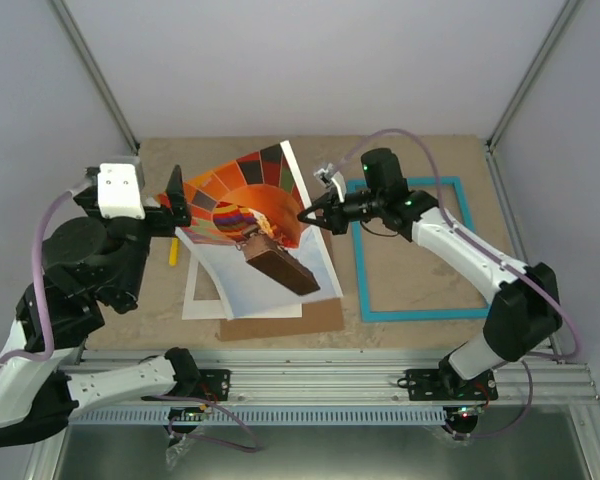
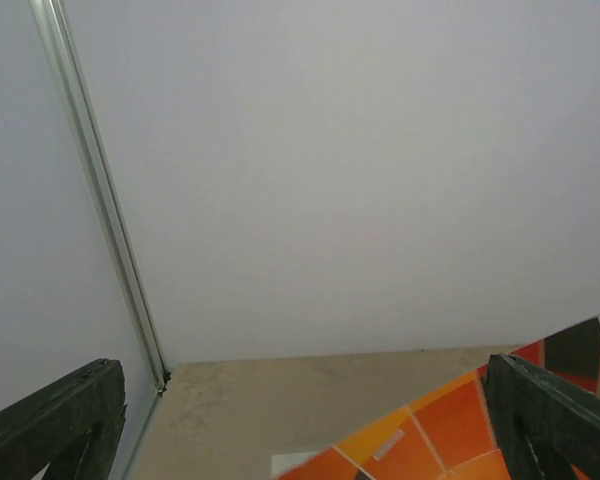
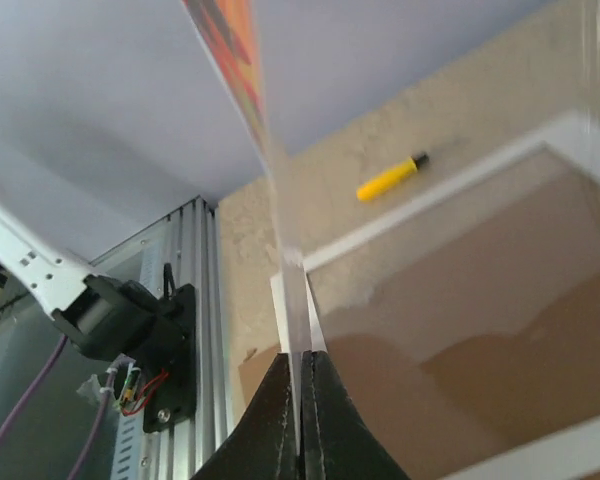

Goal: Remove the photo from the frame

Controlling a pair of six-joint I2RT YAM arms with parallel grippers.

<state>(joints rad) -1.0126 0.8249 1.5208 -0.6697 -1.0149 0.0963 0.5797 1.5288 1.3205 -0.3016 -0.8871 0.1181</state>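
Progress: I judge photo out; frame empty by table's right edge.
Right fingers: clamped on photo.
Left fingers: spread wide, empty.

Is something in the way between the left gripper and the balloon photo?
No, nothing visible. The open left gripper sits well above the photo, while the right gripper pinches its edge.

White-and-black arms trail lilac cables; left gripper, right gripper are black.
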